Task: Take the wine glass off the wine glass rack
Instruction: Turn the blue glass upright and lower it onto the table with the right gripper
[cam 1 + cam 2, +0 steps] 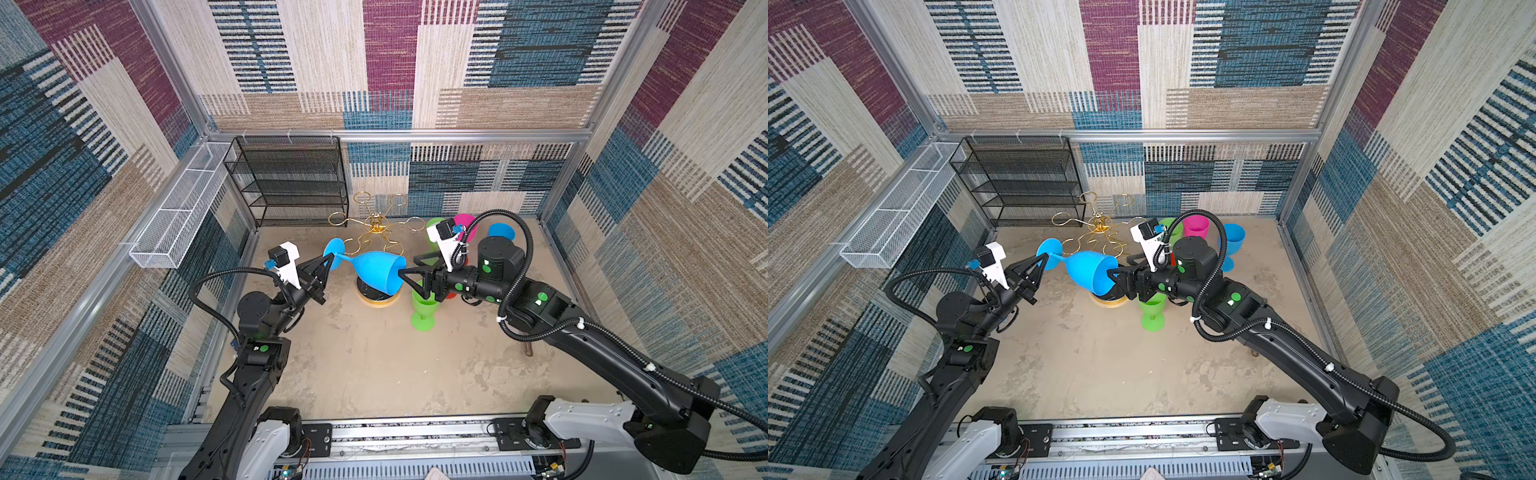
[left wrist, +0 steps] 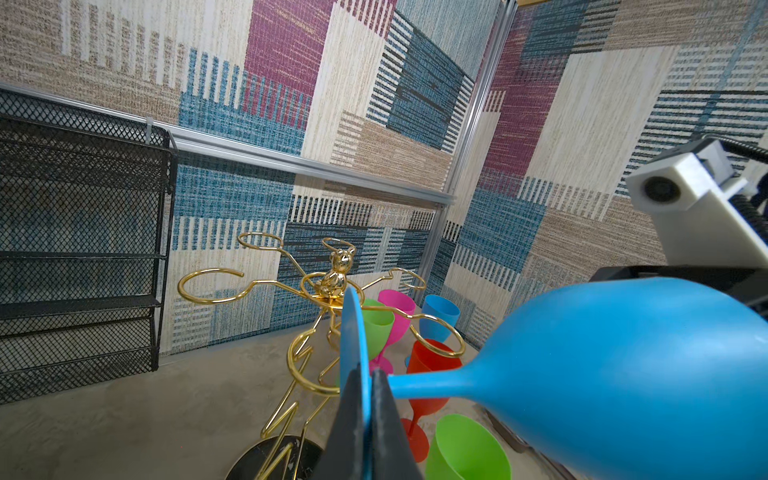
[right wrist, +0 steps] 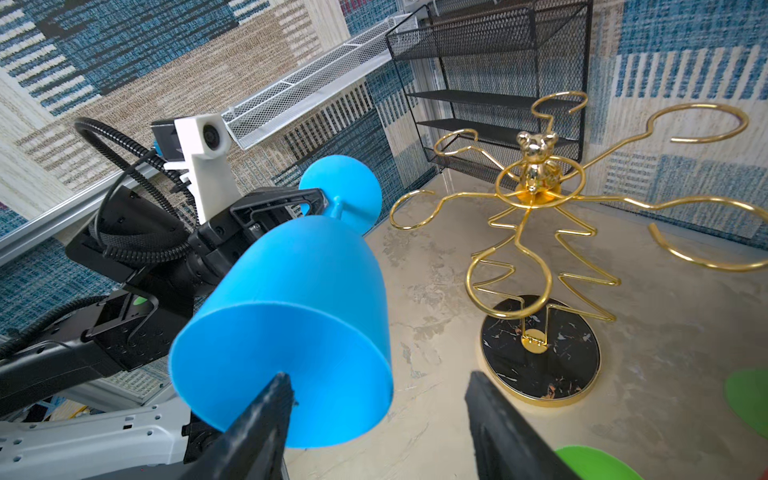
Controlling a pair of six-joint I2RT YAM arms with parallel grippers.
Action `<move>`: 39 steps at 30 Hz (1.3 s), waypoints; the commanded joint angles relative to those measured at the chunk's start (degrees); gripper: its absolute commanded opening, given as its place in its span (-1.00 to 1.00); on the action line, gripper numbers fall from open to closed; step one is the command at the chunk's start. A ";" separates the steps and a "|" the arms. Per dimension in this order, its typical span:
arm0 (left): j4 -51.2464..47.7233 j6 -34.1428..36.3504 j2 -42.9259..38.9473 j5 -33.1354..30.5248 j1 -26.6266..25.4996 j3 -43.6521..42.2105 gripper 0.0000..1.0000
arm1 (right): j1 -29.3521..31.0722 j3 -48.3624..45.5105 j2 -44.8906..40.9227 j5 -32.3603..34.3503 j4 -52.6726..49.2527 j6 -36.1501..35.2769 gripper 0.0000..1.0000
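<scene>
A blue wine glass [image 1: 378, 272] [image 1: 1090, 272] lies sideways in the air above the base of the wine glass rack [image 1: 376, 222] [image 1: 1100, 224], clear of its gold loops. My left gripper [image 1: 330, 259] [image 2: 370, 374] is shut on the glass's round foot [image 2: 353, 332]. My right gripper [image 1: 408, 267] [image 3: 378, 376] is open at the bowl's mouth [image 3: 282, 365]. One finger [image 3: 266, 415] sits in front of the opening and the other stands outside the rim, over the floor. In the wrist views, every rack loop [image 3: 536, 178] that shows is empty.
A green glass [image 1: 424, 309] stands under my right gripper. Pink [image 1: 465, 224], blue [image 1: 500, 230] and green [image 1: 434, 226] glasses stand at the back right, with a red one [image 2: 428, 374] among them. A black mesh shelf [image 1: 291, 178] and a white mesh basket [image 1: 183, 208] line the back left.
</scene>
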 commanded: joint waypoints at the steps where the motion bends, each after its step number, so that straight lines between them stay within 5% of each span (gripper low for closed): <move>1: 3.77 -3.58 0.19 4.04 0.07 -0.32 -1.00 | 0.58 0.50 1.58 0.65 3.50 0.98 0.15; 13: 7.92 -6.71 1.83 3.87 0.07 -3.14 -1.00 | 2.01 3.33 3.83 1.08 0.40 0.74 -1.00; 16: 6.06 -5.38 0.89 2.17 0.10 -3.48 -0.44 | 2.01 5.10 2.66 3.76 -3.66 -0.02 -1.00; 18: 4.18 -4.33 0.06 -1.77 0.16 -4.18 0.31 | 2.00 7.17 1.26 5.72 -7.50 -1.10 -1.00; 20: 3.50 -3.40 -0.81 -4.83 0.39 -5.14 0.67 | 2.01 9.26 0.20 7.24 -11.74 -2.30 -1.00; 29: 2.47 -3.51 -2.05 -21.56 3.32 -10.14 0.85 | 4.30 15.31 -1.10 12.14 -28.79 -5.06 -1.00; 39: 6.89 -2.32 -0.57 -24.16 5.34 -13.08 0.87 | 8.65 15.71 5.38 16.11 -39.22 -5.27 -1.00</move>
